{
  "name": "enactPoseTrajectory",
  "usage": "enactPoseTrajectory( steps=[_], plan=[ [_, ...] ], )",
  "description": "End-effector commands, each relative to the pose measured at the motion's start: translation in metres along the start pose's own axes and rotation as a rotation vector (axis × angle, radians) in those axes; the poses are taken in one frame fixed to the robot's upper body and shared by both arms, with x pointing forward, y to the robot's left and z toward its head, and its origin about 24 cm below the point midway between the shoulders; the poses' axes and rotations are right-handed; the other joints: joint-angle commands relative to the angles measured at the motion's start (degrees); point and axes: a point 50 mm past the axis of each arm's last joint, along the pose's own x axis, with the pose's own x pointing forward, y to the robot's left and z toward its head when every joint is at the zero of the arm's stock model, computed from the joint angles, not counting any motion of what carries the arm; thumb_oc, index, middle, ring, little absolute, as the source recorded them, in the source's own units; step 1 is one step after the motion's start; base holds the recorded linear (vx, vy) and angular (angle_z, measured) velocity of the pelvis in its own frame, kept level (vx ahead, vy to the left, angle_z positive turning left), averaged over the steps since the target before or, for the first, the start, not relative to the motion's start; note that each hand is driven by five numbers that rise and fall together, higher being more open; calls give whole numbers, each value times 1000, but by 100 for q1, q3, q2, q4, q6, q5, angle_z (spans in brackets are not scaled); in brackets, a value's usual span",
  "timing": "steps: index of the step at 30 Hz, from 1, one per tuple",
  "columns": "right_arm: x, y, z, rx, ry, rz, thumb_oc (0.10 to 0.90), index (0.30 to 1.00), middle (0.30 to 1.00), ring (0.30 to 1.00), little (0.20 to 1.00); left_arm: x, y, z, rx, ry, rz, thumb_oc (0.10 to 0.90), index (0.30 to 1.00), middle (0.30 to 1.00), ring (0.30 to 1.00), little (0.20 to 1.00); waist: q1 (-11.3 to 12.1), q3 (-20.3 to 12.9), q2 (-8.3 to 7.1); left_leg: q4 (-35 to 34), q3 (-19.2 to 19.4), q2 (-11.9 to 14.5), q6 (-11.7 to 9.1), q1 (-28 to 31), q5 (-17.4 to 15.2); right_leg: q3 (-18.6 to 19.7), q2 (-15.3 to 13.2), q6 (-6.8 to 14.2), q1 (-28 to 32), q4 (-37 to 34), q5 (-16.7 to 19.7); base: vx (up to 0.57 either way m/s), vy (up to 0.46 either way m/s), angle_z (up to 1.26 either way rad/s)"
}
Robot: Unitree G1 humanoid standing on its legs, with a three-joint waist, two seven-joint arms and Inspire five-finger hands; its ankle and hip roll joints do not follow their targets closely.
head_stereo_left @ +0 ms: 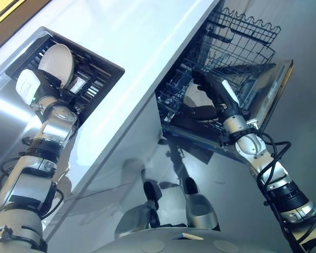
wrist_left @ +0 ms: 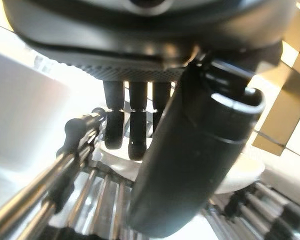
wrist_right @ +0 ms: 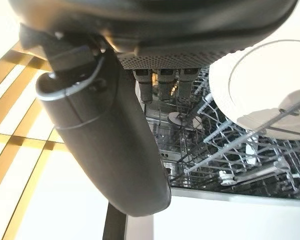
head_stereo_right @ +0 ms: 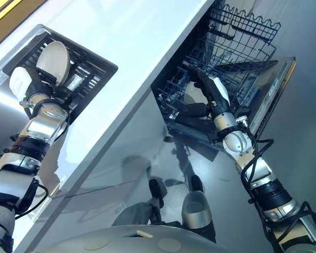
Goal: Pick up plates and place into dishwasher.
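A white plate (head_stereo_left: 59,62) stands upright in a black drying rack (head_stereo_left: 97,68) on the counter. My left hand (head_stereo_left: 42,89) is at its near side, with its fingers (wrist_left: 131,125) closing on the plate's rim (wrist_left: 242,172). A second white plate (head_stereo_left: 191,96) stands among the tines of the dishwasher's lower rack (head_stereo_left: 171,95). My right hand (head_stereo_left: 213,89) hovers right beside that plate (wrist_right: 260,85), open, its fingers (wrist_right: 165,85) straight and holding nothing.
The pale counter (head_stereo_left: 147,37) runs between the drying rack and the open dishwasher. An upper wire rack (head_stereo_left: 247,37) is pulled out above the lower one, and the dishwasher door (head_stereo_left: 276,89) lies open past my right hand.
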Motion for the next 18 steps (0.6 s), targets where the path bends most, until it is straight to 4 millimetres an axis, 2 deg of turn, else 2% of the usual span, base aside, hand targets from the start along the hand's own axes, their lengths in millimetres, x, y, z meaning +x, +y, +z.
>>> enactPoseTrajectory(
  steps=[1, 10, 16, 18],
  plan=[
    [-2, -14, 57, 32, -307, -32, 800, 900, 900, 900, 900, 37, 72, 18, 86, -114, 308, 100, 300, 300, 300, 200, -9, -599, -103, 909, -115, -216, -72, -199, -666, 78, 182, 54, -516, 510, 233, 38, 24, -2],
    [-13, -12, 49, 28, -291, -23, 800, 900, 900, 900, 900, 35, 79, 12, 74, -188, 315, 100, 300, 300, 300, 200, 39, -808, -87, 868, -132, -238, -83, -55, -691, -10, 142, 78, -352, 464, 203, 17, 4, 0],
    [-15, -12, 49, 29, -303, -39, 800, 900, 900, 900, 900, 32, 88, 23, 3, -288, 326, 100, 300, 300, 300, 200, 121, -941, -88, 757, -165, -243, -100, 59, -691, -144, 144, 72, -220, 402, 169, -36, -11, 4],
    [-15, -14, 50, 29, -304, -49, 800, 900, 900, 900, 900, 31, 94, 34, -34, -361, 328, 100, 300, 300, 300, 200, 161, -1009, -87, 697, -178, -237, -109, 116, -696, -213, 146, 72, -160, 378, 145, -53, -17, 4]
  ],
)
